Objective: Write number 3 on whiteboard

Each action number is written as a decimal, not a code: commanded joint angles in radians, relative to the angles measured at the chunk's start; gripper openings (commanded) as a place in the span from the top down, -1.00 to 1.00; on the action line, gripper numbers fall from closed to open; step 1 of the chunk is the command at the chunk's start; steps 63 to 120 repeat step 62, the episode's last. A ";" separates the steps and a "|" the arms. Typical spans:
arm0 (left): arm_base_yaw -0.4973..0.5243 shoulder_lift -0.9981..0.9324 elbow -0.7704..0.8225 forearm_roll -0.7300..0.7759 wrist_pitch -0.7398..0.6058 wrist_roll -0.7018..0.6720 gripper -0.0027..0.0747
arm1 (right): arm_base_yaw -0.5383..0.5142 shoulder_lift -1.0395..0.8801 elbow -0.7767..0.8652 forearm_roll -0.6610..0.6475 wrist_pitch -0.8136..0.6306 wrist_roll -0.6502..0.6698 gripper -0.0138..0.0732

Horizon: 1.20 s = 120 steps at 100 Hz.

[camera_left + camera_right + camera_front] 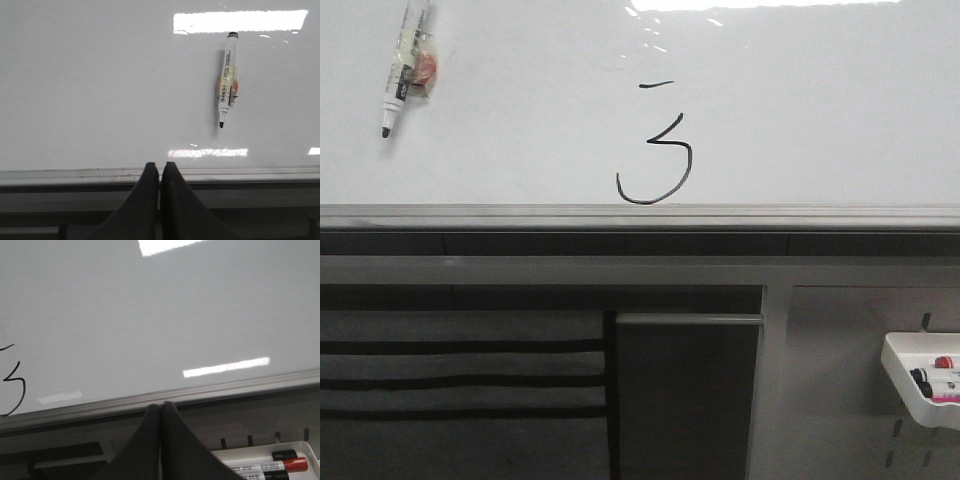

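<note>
The number 3 (660,150) stands in thin black marker near the whiteboard's (820,120) lower edge, just above the grey rail (640,216); part of it shows in the right wrist view (14,385). A white marker (404,65) with a black tip hangs on the board at the upper left, also in the left wrist view (227,80). My left gripper (160,166) is shut and empty, below the rail. My right gripper (161,406) is shut and empty, below the rail, right of the figure. Neither gripper shows in the front view.
A white tray (905,375) with red and black markers (280,465) hangs on the grey perforated panel (840,340) at the lower right. A dark slatted panel (460,380) and a dark box (685,390) lie under the rail.
</note>
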 commanded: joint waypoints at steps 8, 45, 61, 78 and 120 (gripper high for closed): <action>0.003 -0.031 0.002 0.000 -0.080 -0.009 0.98 | -0.007 -0.023 0.022 -0.081 -0.073 -0.002 0.85; 0.003 -0.031 0.002 0.000 -0.080 -0.009 0.98 | -0.007 -0.023 0.022 -0.082 -0.073 -0.002 0.85; 0.003 -0.031 0.002 0.000 -0.080 -0.009 0.98 | -0.007 -0.023 0.022 -0.082 -0.073 -0.002 0.85; 0.003 -0.031 0.002 0.000 -0.080 -0.009 0.98 | -0.007 -0.023 0.022 -0.082 -0.073 -0.002 0.85; 0.003 -0.031 0.002 0.000 -0.080 -0.009 0.98 | -0.007 -0.023 0.022 -0.082 -0.073 -0.002 0.85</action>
